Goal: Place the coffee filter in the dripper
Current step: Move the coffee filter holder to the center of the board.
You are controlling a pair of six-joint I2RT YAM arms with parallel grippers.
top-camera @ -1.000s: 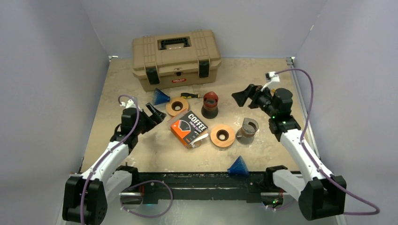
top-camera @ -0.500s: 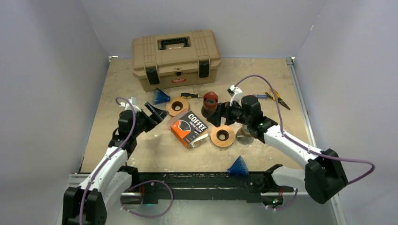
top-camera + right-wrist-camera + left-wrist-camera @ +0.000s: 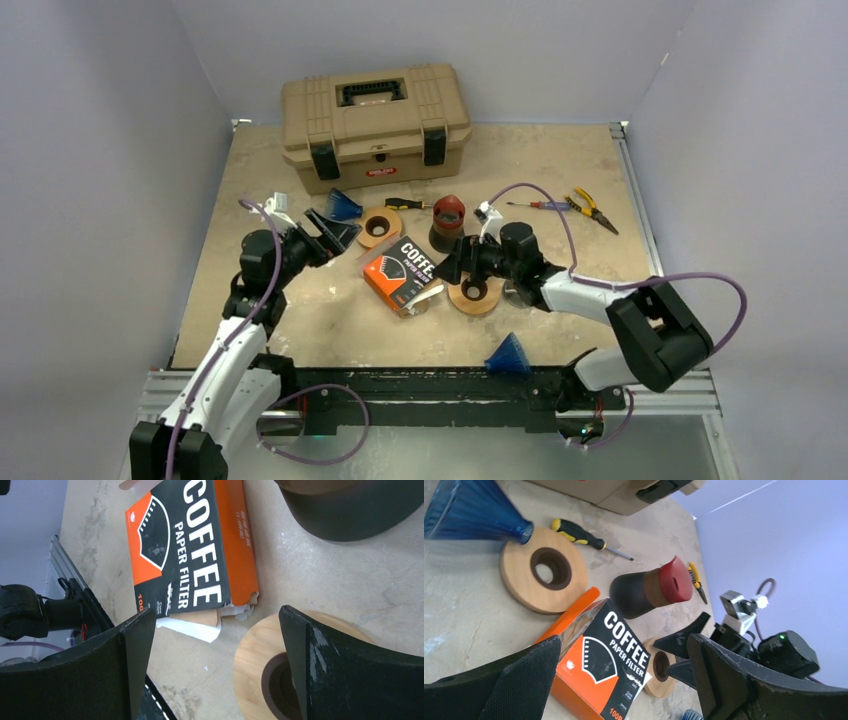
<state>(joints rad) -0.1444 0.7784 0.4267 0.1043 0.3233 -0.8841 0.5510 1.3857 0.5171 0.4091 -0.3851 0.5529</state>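
Top view: note that the left arm reaches forward from its base with the wrist lifted off the table. The left gripper points to the far right, jaws spread and empty, just beside the blue dripper and the far wooden ring. The right arm folds across toward the centre, with its elbow out to the right and its forearm low. The right gripper hangs with jaws spread between the coffee filter box and the near wooden ring. A second blue dripper lies near the front edge.

Left wrist view: observe both fingers set wide apart and holding nothing. The box lies between them, farther off. The blue dripper rests on its side, its narrow end touching the far wooden ring. The red-capped canister stands beyond the box.

Right wrist view: confirm the jaws stand wide and empty. A paper filter protrudes from the torn end of the box, just beside the near wooden ring
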